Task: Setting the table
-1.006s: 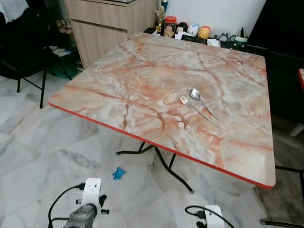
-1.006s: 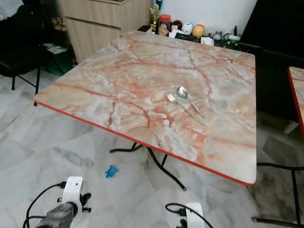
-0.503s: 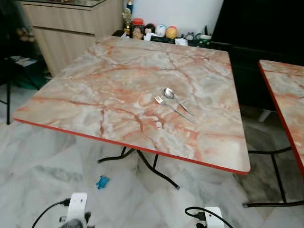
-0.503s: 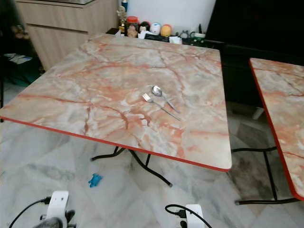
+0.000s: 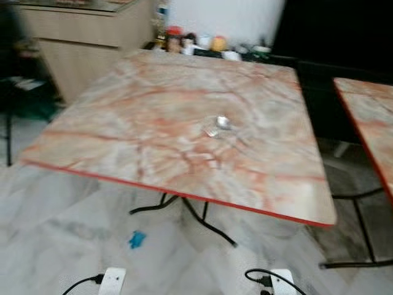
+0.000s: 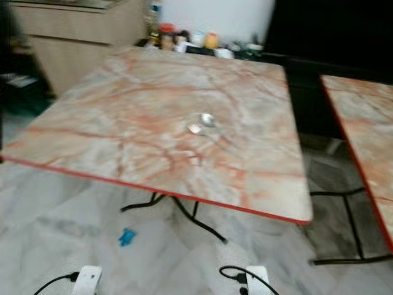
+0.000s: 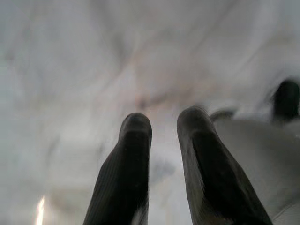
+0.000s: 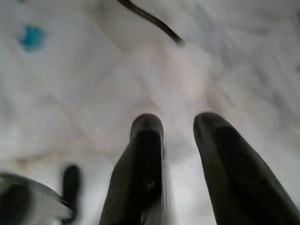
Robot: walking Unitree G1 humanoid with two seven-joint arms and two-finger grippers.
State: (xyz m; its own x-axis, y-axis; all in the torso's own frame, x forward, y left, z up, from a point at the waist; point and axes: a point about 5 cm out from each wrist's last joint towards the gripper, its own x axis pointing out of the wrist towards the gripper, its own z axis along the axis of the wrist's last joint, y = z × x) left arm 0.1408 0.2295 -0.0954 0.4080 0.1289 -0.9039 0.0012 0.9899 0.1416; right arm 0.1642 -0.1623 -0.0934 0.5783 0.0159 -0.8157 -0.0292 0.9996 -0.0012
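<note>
- The left gripper (image 7: 158, 129) hangs low over the pale marble floor (image 7: 70, 70); its two black fingers stand slightly apart with nothing between them.
- The right gripper (image 8: 178, 129) also hangs low over the floor, its fingers parted by a small gap and empty.
- In the right wrist view, a small blue thing (image 8: 32, 36) lies on the floor, and a black table leg (image 8: 150, 19) ends on the floor near it.
- The table (image 5: 123, 92), with a pink-veined marble top and a red edge, stands ahead of the robot; the head views are blurred.
- A spoon (image 5: 223, 122) and a fork (image 5: 210, 131) lie side by side near the middle of the table, a little towards its right side. The blur hides their handles.
- The blue thing lies on the floor below the table's near edge, beside the black legs.
- Jars and small items (image 5: 184, 42) sit in a row just beyond the table's far edge.
- A wooden cabinet (image 5: 80, 43) stands to the far left of the table.
- A second table (image 5: 368, 117) of the same kind stands to the right of the table, apart from it.
</note>
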